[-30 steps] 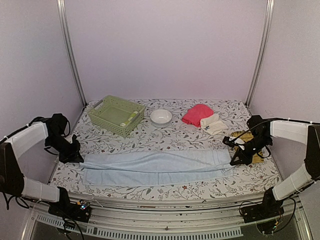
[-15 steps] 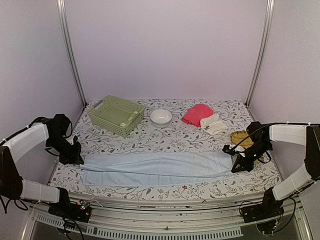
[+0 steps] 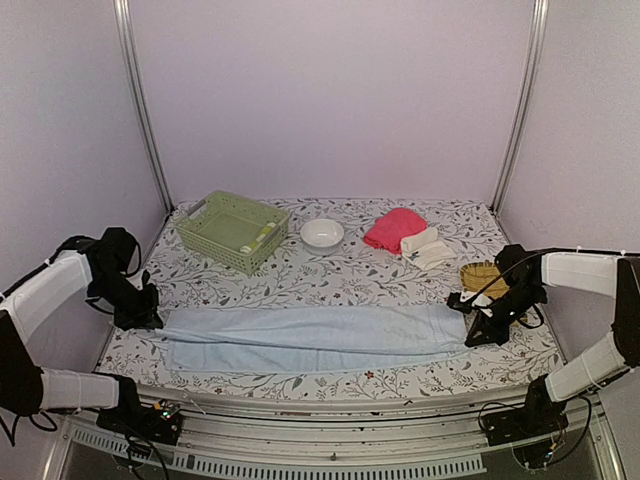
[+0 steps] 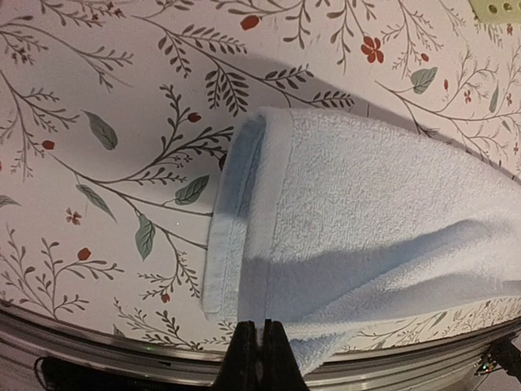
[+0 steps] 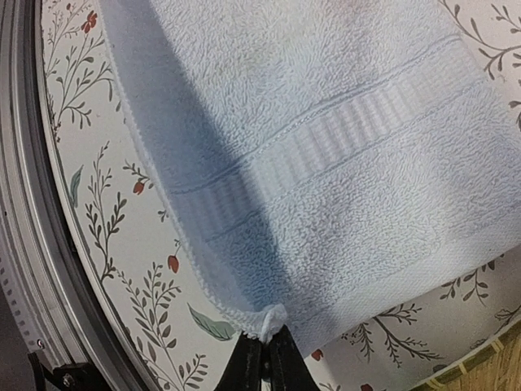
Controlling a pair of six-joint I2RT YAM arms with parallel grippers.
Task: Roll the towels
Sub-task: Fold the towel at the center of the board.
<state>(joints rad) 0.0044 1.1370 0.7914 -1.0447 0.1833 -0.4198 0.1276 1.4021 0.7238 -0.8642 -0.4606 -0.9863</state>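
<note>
Two pinches on | left gripper [image 4: 255,349] clamped on long pale blue terry towel [image 3: 310,336] edge | right gripper [image 5: 265,340] nipping its corner at the fingertips

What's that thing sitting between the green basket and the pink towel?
A small white bowl sits between the green basket and the pink towel, touching neither. It shows in the top view.

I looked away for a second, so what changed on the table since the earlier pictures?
The left pincer and right pincer drew apart slightly, stretching the pale blue towel flatter and smoothing its wrinkled fold. Each keeps pinching a towel end. The basket, bowl and pink towel stayed put.
</note>
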